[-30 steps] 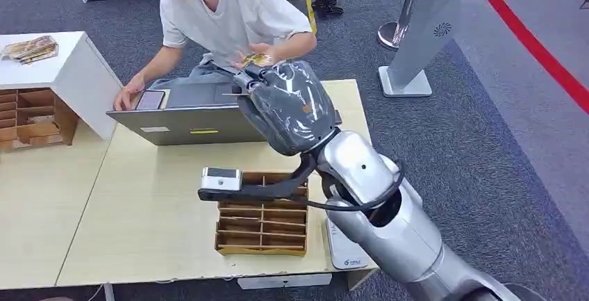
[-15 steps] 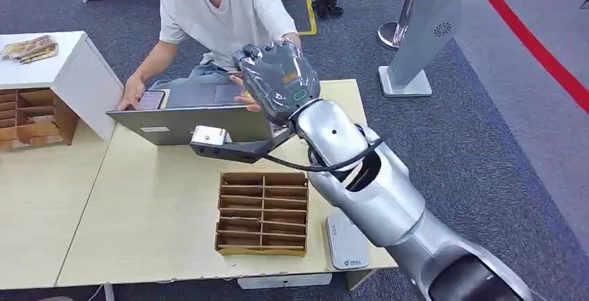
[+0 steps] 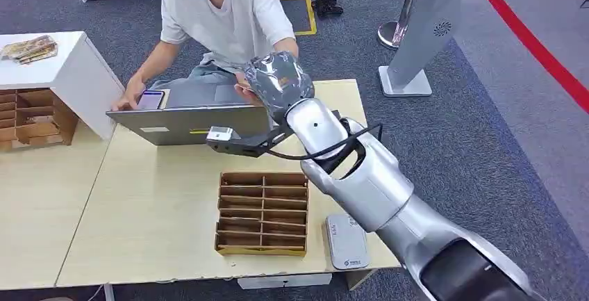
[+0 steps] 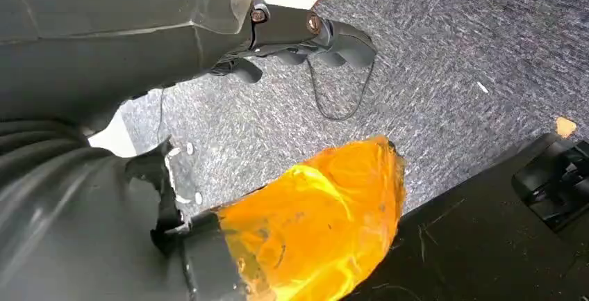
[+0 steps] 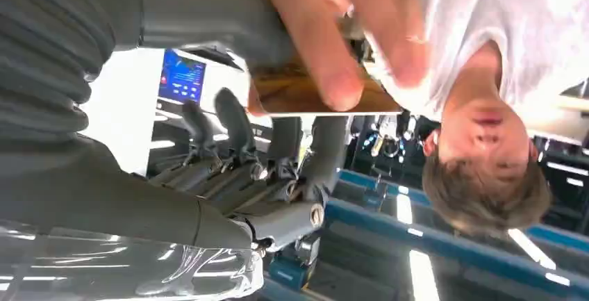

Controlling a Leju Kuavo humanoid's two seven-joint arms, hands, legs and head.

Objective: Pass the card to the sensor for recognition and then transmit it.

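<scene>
Clearly the handover step: right robot hand [image 3: 278, 85] is stretched out past the laptop [image 3: 187, 121] toward the person [image 3: 222, 16] at 12 o'clock of the desk [image 3: 153, 210]. Right wrist view shows the card [image 5: 316, 92], brownish, held in the person's fingers, with the robot's fingers spread open. So only the person holds it; card sits at the robot's fingertips, above the far desk edge, just beyond the laptop lid.

Sensor [image 3: 346, 240], a grey flat pad, lies at 5 o'clock on the desk, just beside the wooden organiser [image 3: 262, 212]. Judging from that, scanning looks done and transmit is under way.

Left robot hand [image 4: 299, 33] hangs over carpet, fingers open, holding nothing as far as I can tell. An orange translucent wrapping covers its thumb.

Next move calls for pulling the arm back without clipping the laptop. Risk: letting go early drops the card.
</scene>
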